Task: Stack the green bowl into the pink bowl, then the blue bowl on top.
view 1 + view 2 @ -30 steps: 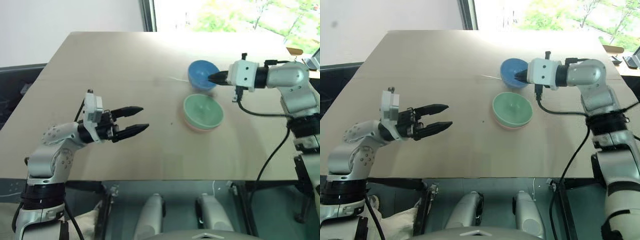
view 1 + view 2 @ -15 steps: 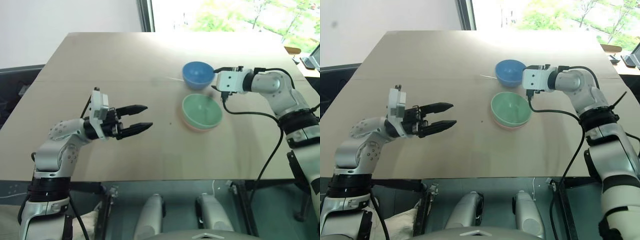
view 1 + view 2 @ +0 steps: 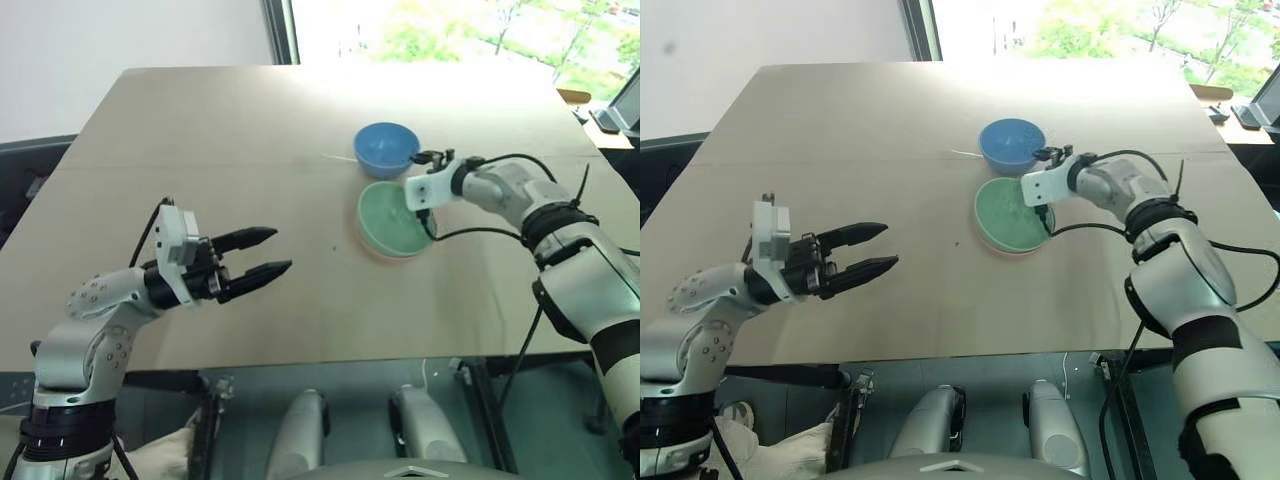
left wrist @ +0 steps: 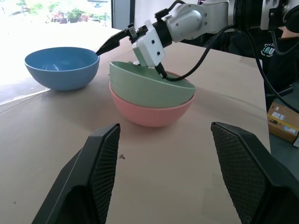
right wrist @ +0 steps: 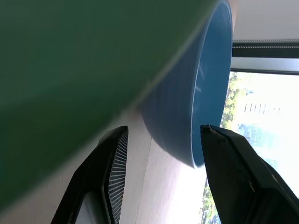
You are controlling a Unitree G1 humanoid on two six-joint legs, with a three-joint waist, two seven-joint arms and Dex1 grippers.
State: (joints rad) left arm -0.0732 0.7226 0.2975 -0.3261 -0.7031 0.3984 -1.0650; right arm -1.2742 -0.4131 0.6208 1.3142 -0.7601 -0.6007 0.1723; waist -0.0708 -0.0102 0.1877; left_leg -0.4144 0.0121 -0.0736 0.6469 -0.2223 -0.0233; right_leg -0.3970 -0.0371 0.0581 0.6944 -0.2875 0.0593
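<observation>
Right tool (image 5: pixel 159 186) parted, straddling blue bowl (image 3: pixel 387 148) rim, green bowl (image 3: pixel 394 220) nested in pink bowl (image 4: pixel 150 110) just beside. Left tool (image 3: pixel 262 252) open, idle, well apart. Likely light, stiff, slippery plastic; best pinched at near rim.

Your right pincer (image 3: pixel 422 160) reached the blue bowl (image 3: pixel 386 148); the green bowl (image 3: pixel 392 221) sat nested in the pink bowl (image 3: pixel 377 250) on the tabletop (image 3: pixel 220 130).
</observation>
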